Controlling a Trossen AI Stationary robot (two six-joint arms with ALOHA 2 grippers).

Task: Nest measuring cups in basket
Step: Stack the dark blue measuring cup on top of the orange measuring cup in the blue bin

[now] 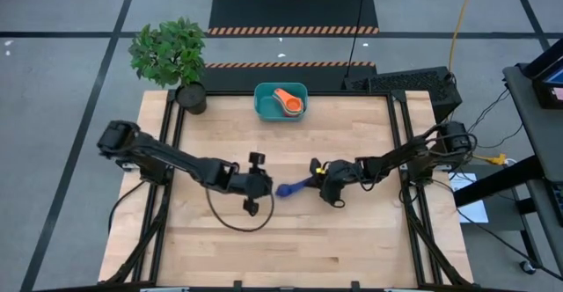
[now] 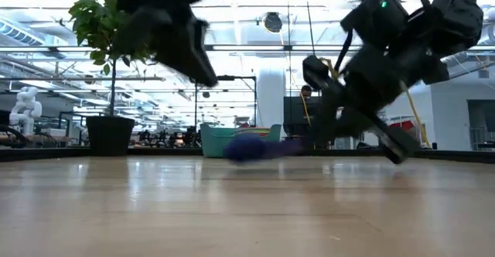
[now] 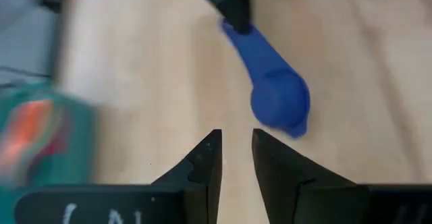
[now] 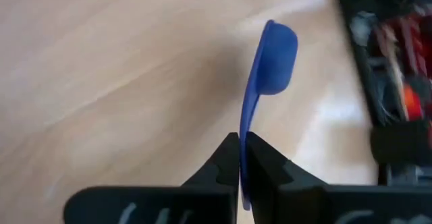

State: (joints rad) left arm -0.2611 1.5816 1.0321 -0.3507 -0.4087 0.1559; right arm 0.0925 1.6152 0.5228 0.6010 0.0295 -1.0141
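The teal basket (image 1: 281,101) stands at the table's far edge with orange cups (image 1: 288,105) nested in it; it also shows in the left wrist view (image 3: 40,140). A dark blue measuring cup (image 1: 288,187) is at mid-table, between my two grippers. My right gripper (image 1: 310,183) is shut on its handle. My left gripper (image 3: 236,150) is just to the left of the cup's bowl (image 3: 280,102), slightly open and empty. The other cups are in the basket. My right gripper pinches the dark blue cup's flat handle (image 4: 244,140) between its two fingers, at the handle's free end. The fingers come slanting down from the table's right, along the handle. The bowl (image 4: 277,55) sticks out beyond the fingertips, toward my left gripper. Whether the bowl touches the table, I cannot tell.
A potted plant in a black pot (image 1: 191,97) stands at the far left corner, beside the basket. A loop of dark cable (image 1: 237,222) hangs below my left arm. Bare wood lies toward the near edge.
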